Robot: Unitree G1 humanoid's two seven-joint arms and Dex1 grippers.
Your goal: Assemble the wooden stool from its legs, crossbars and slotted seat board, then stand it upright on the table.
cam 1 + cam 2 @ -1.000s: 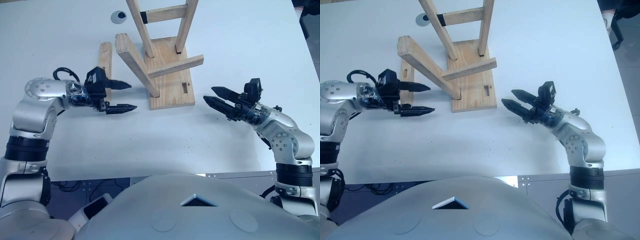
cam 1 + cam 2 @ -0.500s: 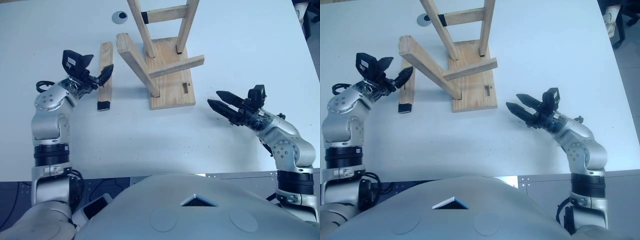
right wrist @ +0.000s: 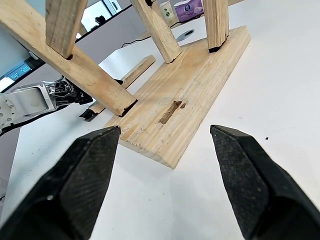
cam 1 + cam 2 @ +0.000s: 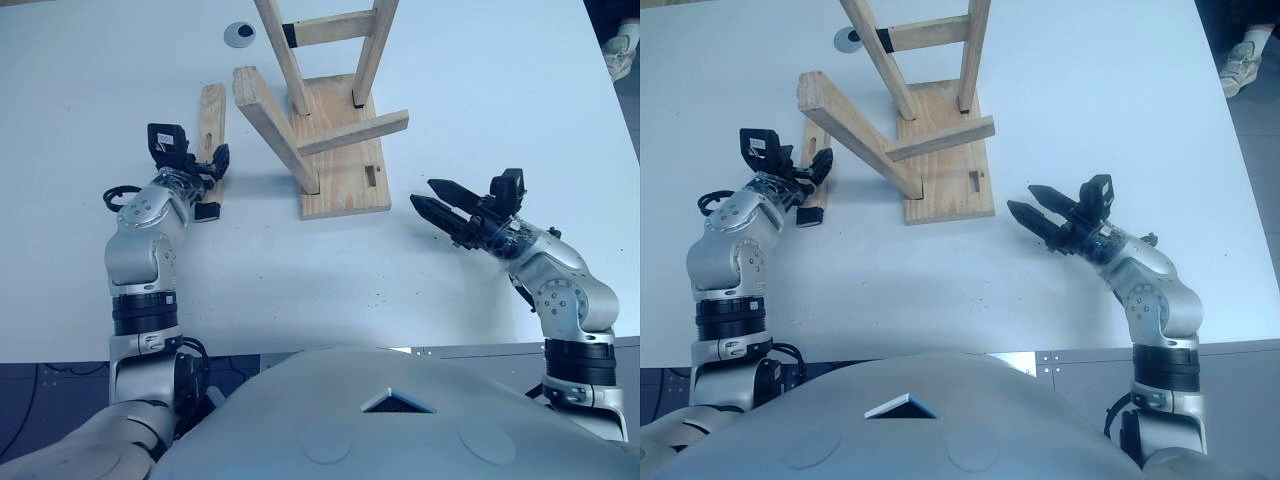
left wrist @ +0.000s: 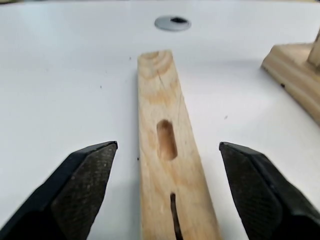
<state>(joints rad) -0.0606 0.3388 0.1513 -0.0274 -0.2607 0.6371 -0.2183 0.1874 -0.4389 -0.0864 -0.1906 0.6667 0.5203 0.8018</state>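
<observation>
Seat board [image 4: 345, 185]: lies flat on the white tabletop [image 4: 480, 90], underside up; one slot [image 4: 372, 175] near its right front corner is open.
Fitted legs: three stand in the board. Two rear legs [image 4: 283, 50] rise at the far end; a front-left leg [image 4: 270, 125] leans out to the left.
Crossbars: a rear crossbar [image 4: 330, 27] joins the rear pair; a side crossbar [image 4: 350, 132] runs right from the leaning leg.
Loose leg [image 4: 211, 120]: flat on the tabletop, just left of the board, its mortise hole facing up.
Left claw [image 5: 167, 145]: spread wide, one finger on either side of the loose leg, not closed on it.
Right claw [image 4: 425, 192]: partly open, holding nothing, near the board's right front corner but apart from it.
Grey disc [image 4: 238, 34]: far left, beyond the loose leg.
</observation>
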